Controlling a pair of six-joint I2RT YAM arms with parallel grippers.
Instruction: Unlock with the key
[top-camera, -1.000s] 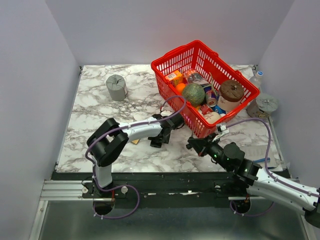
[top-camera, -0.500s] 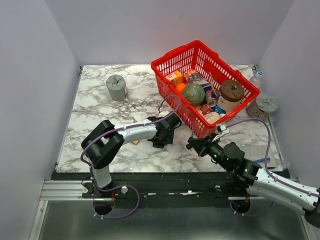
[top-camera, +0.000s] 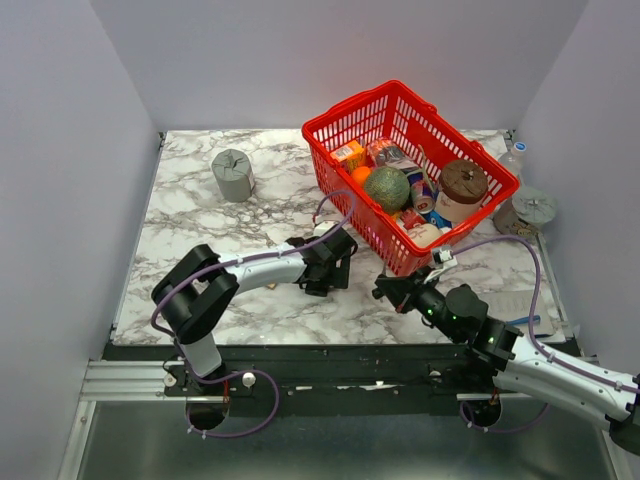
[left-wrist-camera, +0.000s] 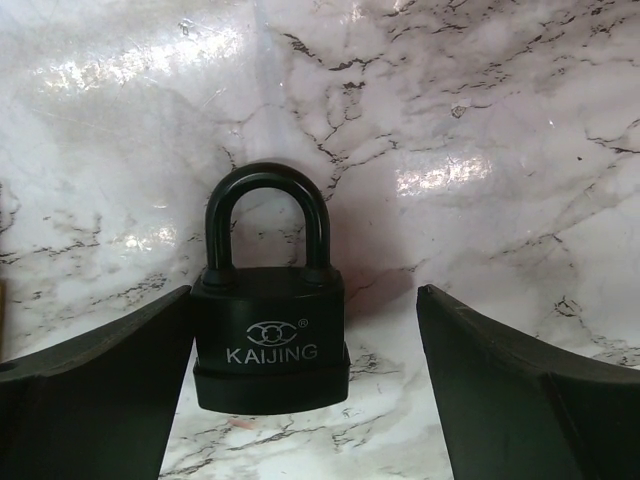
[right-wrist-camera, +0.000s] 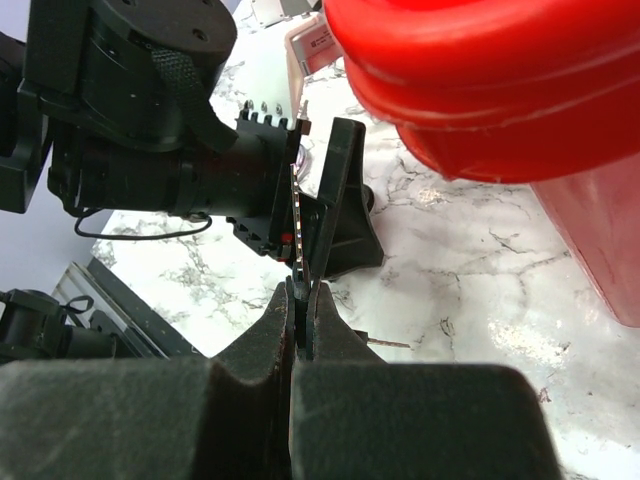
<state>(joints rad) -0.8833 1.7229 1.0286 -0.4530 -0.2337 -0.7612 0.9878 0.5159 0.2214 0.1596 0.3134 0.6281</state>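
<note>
The black padlock (left-wrist-camera: 270, 330), marked KAIJING, lies flat on the marble, shackle pointing away. My left gripper (left-wrist-camera: 305, 295) is open around it; the padlock sits against the left finger (left-wrist-camera: 110, 380), with a gap to the right finger (left-wrist-camera: 510, 390). In the top view the left gripper (top-camera: 333, 268) is low over the table by the basket's near corner and hides the padlock. My right gripper (right-wrist-camera: 303, 292) is shut on the key (right-wrist-camera: 297, 215); its silver toothed blade sticks out beyond the fingertips toward the left gripper. In the top view the right gripper (top-camera: 386, 290) is just right of the left one.
A red basket (top-camera: 330, 150) (right-wrist-camera: 480, 90) full of groceries stands at the back right, its corner right above the right gripper. A grey cylinder (top-camera: 232, 174) stands at the back left. Another grey cylinder (top-camera: 527, 210) and a bottle (top-camera: 512, 155) stand at the right edge.
The left arm's elbow has swung left and toward the near edge, and its gripper has shifted slightly right. The right arm has stayed still with the key.
</note>
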